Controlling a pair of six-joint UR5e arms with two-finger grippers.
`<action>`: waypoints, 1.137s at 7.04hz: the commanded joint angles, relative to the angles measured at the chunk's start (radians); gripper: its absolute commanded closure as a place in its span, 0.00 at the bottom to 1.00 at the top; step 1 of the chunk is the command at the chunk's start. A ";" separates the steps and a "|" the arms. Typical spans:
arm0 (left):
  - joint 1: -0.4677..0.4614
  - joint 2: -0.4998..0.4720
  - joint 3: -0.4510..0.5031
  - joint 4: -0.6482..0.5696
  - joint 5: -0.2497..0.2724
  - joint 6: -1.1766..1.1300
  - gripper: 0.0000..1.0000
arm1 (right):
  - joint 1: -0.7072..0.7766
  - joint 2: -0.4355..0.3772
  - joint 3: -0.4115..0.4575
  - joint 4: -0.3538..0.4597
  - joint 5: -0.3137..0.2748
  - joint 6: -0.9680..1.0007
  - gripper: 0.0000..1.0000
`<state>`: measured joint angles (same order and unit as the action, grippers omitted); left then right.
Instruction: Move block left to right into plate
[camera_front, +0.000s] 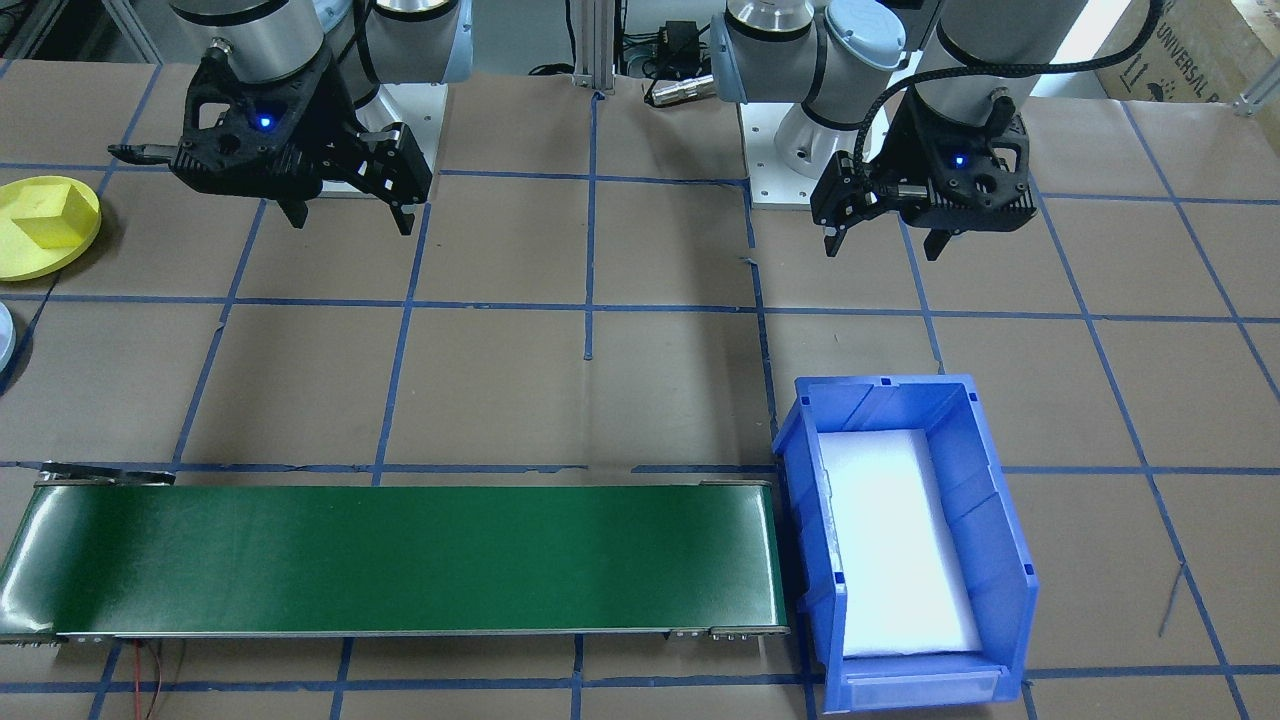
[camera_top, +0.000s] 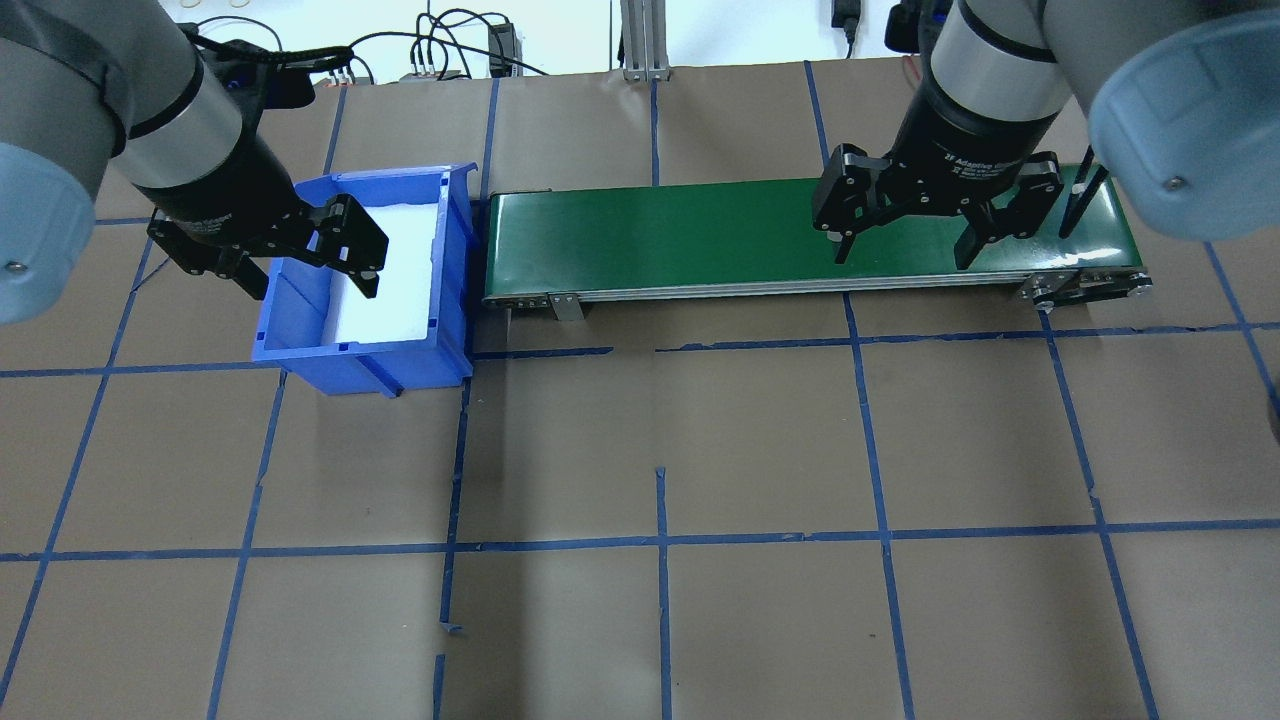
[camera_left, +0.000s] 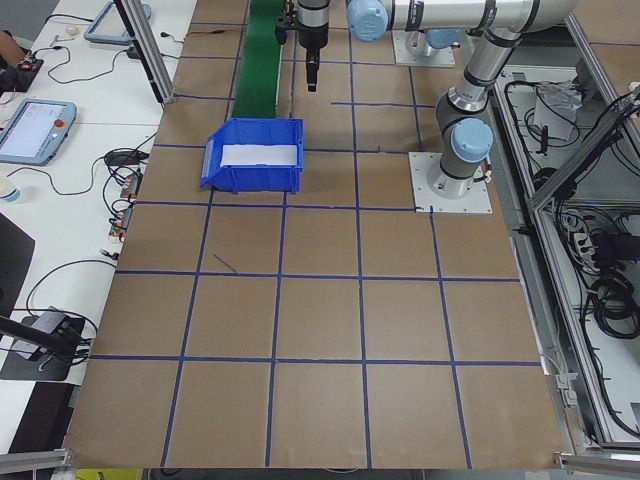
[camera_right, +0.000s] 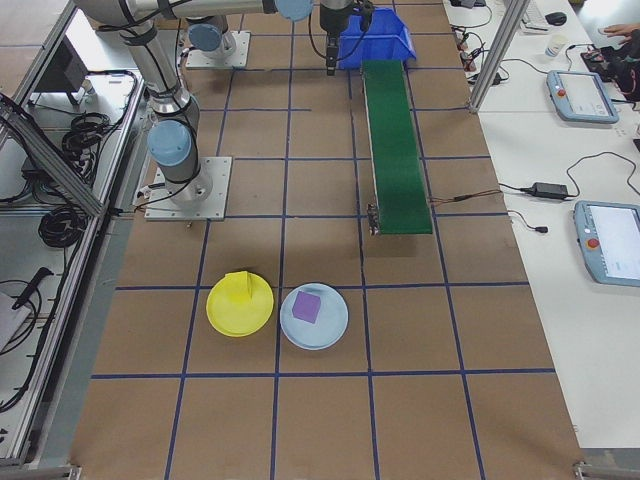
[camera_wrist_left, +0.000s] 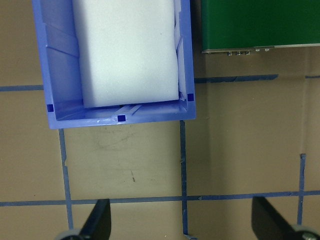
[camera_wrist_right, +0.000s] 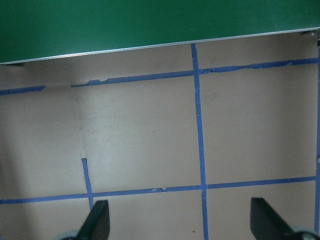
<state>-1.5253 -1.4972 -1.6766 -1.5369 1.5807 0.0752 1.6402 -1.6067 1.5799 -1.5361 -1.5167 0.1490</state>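
The yellow plate (camera_front: 30, 266) lies at the table's end on my right, and a yellow block (camera_front: 52, 214) rests on it. In the right exterior view the plate (camera_right: 226, 316) and block (camera_right: 238, 285) lie far from both arms. My right gripper (camera_front: 350, 226) hangs open and empty above bare table beside the green conveyor belt (camera_top: 700, 230). Over the table near the blue bin (camera_top: 300, 345), my left gripper (camera_front: 884, 250) is also open and empty. Both wrist views show spread fingertips (camera_wrist_left: 99, 220) (camera_wrist_right: 98, 220) with nothing between them.
The blue bin (camera_front: 1005, 560) holds only a white foam pad (camera_front: 900, 540) and sits at the belt's (camera_front: 400, 560) left end. A pale blue plate (camera_right: 335, 330) with a purple block (camera_right: 307, 306) lies next to the yellow plate. Monitors and cables lie beyond the table's far edge.
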 joint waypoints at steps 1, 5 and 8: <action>-0.001 0.002 0.000 -0.002 0.001 0.000 0.00 | -0.023 -0.001 -0.020 0.004 -0.018 -0.085 0.00; -0.003 0.002 0.000 -0.003 0.002 0.000 0.00 | -0.023 -0.002 -0.043 0.011 -0.066 -0.134 0.00; -0.003 0.000 0.000 -0.003 0.002 0.000 0.00 | -0.019 -0.006 -0.040 0.007 -0.073 -0.132 0.00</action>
<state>-1.5278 -1.4959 -1.6766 -1.5401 1.5826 0.0752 1.6189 -1.6107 1.5384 -1.5269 -1.5919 0.0165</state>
